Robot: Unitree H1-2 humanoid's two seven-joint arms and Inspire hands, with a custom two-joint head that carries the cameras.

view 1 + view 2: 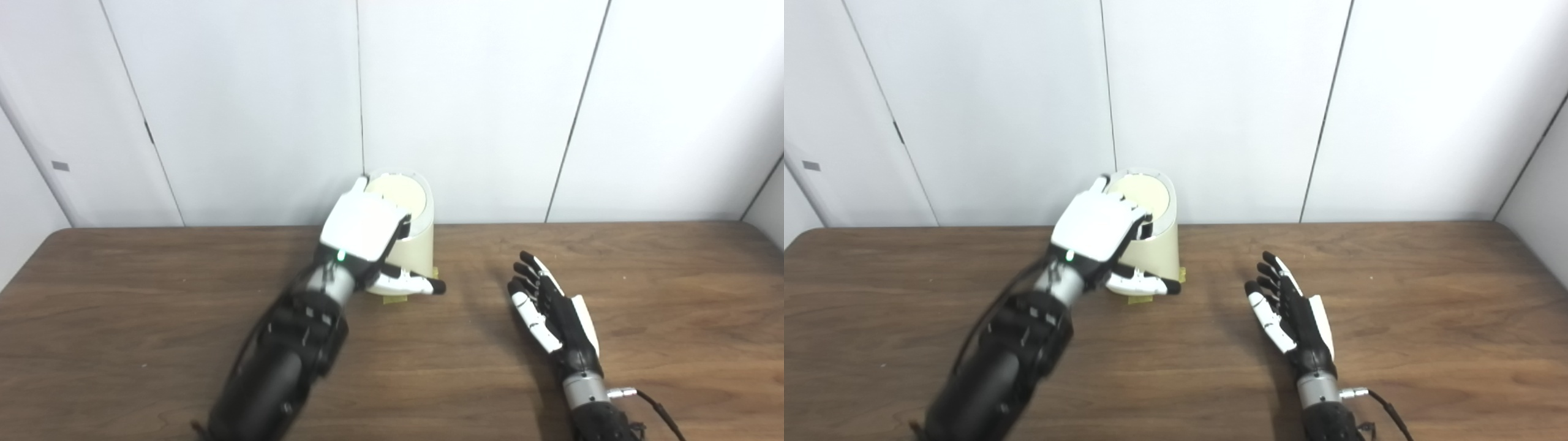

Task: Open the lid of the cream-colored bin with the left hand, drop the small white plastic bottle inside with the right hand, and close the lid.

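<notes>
The cream-colored bin [416, 245] stands at the back middle of the table, against the wall. Its round lid [401, 195] lies flat in the white rim and tilts toward me. My left hand [364, 229] rests against the bin's front left, fingers reaching up onto the lid's edge and thumb [410, 283] stretched out low across the bin's front; it grips nothing. My right hand [551, 309] hovers above the table to the bin's right, palm facing left, fingers spread and empty. No small white bottle shows in either view.
Bits of yellow tape [395, 299] mark the bin's foot. The brown wooden table [674, 306] runs wide to both sides, with white wall panels [245, 92] right behind the bin. A cable [655, 404] trails from my right wrist.
</notes>
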